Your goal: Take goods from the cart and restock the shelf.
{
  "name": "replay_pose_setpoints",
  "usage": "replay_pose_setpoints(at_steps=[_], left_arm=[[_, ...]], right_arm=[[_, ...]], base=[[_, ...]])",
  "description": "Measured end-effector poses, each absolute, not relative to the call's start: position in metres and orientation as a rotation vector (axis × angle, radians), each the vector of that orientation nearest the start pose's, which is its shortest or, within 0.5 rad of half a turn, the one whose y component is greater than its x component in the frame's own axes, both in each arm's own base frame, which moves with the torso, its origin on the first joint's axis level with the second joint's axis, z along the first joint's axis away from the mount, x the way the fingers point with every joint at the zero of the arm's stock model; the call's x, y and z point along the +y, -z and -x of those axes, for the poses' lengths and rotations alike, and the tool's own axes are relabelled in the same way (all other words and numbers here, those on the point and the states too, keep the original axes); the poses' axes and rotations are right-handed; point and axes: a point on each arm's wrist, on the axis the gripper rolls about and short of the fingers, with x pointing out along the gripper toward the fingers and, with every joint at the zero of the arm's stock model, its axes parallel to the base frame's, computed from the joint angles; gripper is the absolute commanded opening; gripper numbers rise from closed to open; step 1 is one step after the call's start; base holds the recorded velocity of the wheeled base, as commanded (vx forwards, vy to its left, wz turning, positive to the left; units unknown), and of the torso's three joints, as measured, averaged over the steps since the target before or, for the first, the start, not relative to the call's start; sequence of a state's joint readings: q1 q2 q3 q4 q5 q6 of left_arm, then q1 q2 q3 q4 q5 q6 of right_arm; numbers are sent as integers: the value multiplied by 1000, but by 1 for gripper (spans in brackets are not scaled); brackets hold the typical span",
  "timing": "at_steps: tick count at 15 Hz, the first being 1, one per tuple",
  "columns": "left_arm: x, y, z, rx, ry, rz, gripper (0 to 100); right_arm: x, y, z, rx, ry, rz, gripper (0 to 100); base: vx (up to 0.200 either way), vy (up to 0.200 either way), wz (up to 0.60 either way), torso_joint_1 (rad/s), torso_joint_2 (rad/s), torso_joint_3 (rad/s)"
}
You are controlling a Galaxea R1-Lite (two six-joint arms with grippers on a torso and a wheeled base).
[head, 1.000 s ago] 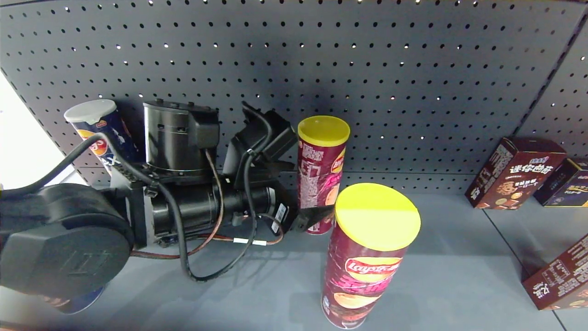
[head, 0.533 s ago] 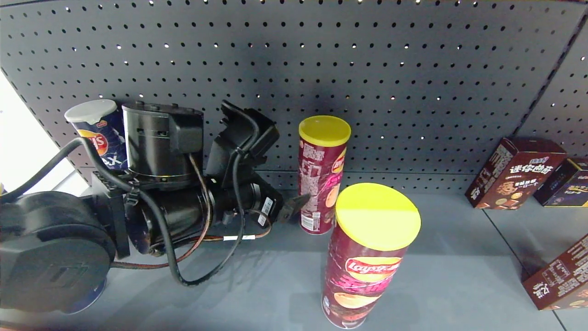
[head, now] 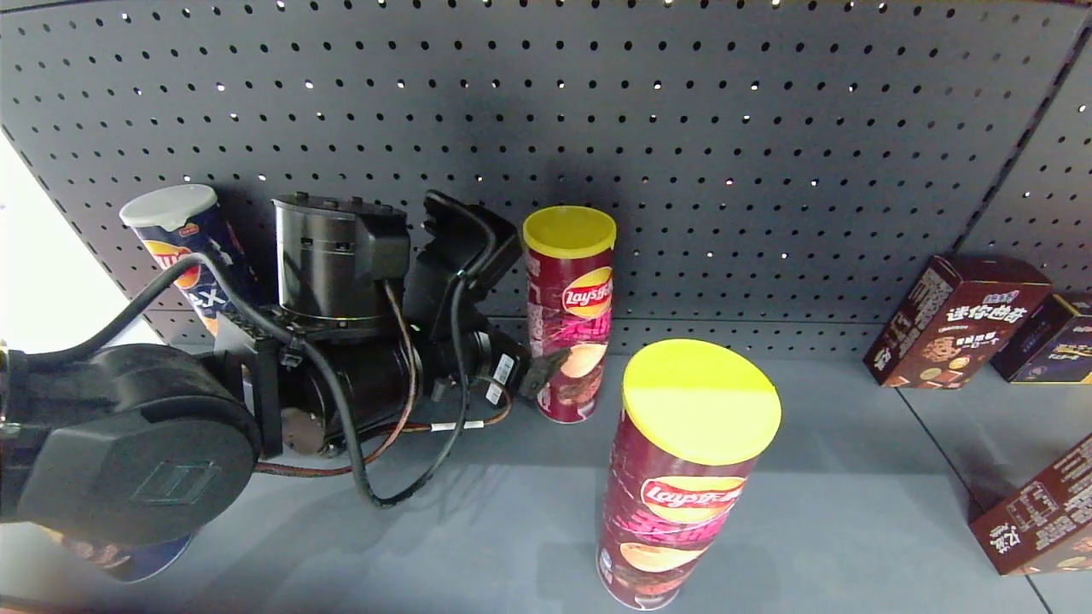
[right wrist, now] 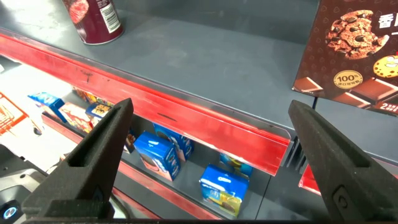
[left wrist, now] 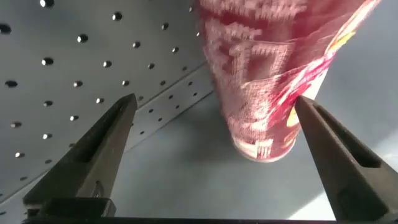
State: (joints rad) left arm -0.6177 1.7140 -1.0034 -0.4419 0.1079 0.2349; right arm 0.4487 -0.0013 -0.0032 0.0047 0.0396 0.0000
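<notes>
A maroon chip can with a yellow lid (head: 569,324) stands upright at the back of the grey shelf (head: 853,512), close to the pegboard. My left gripper (head: 559,362) is level with its lower half and open. In the left wrist view the can (left wrist: 273,81) sits between the spread fingers (left wrist: 99,149), close against one of them. A second, identical can (head: 682,477) stands nearer the front. My right gripper (right wrist: 211,111) hangs open with nothing between its fingers, over the shelf's red front edge (right wrist: 186,112).
A blue chip can with a white lid (head: 183,247) stands at the back left behind my left arm. Brown chocolate boxes (head: 955,320) (head: 1036,512) fill the right side. Bare shelf lies between the cans and the boxes. Blue packets (right wrist: 155,152) lie on the shelf below.
The back can has slid left and turned, so its logo now faces me. My left arm drew back to the left, then came forward again beside the can.
</notes>
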Motion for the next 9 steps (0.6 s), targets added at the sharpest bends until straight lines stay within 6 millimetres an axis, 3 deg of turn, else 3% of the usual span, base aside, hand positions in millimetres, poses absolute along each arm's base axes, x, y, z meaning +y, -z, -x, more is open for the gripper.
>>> replay_pose_setpoints(at_steps=[9], left_arm=[[-159,-219,-247,185,481,-341,100]], right_arm=[[-9,-76,21,0,-489,0,100]], base=[[0,0,0,0,0,0]])
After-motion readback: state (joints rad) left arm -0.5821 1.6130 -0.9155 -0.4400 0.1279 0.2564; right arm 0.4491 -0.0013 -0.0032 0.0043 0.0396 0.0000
